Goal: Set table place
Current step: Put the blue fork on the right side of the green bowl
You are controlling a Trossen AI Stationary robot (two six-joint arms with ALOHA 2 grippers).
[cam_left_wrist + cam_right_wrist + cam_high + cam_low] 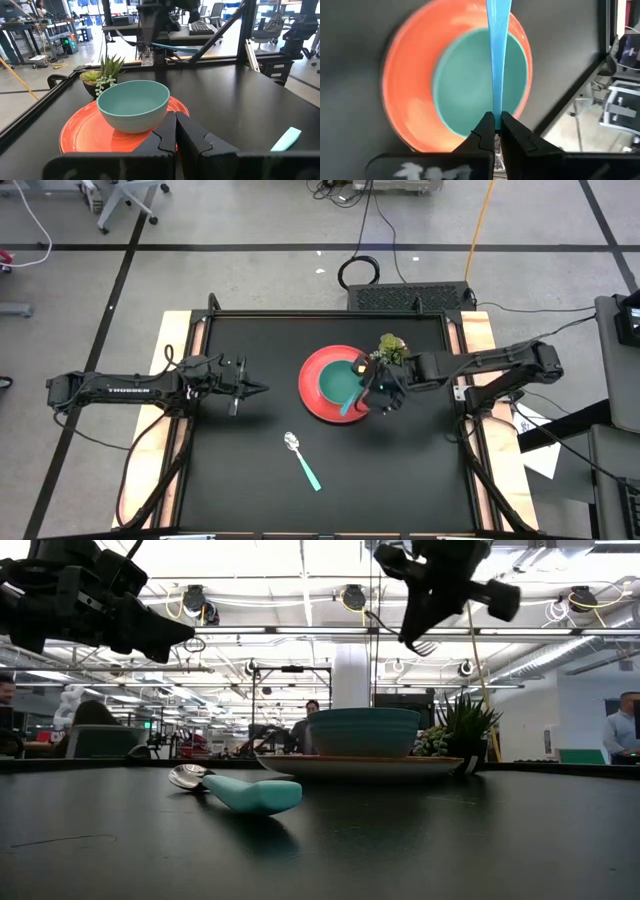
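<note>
We see the right gripper (494,119) with its jaws clamped on a teal fork (497,45), directly above the teal bowl (340,383) sitting on the red plate (312,396). The left gripper (258,389), jaws closed and empty, hovers over the table (400,470), well apart from the plate, with a teal spoon (303,461) lying nearby.

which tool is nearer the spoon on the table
Left. The left tool hovers shut just up-left of the spoon. The right tool, shut on a teal utensil, is above the red plate, farther off.
</note>
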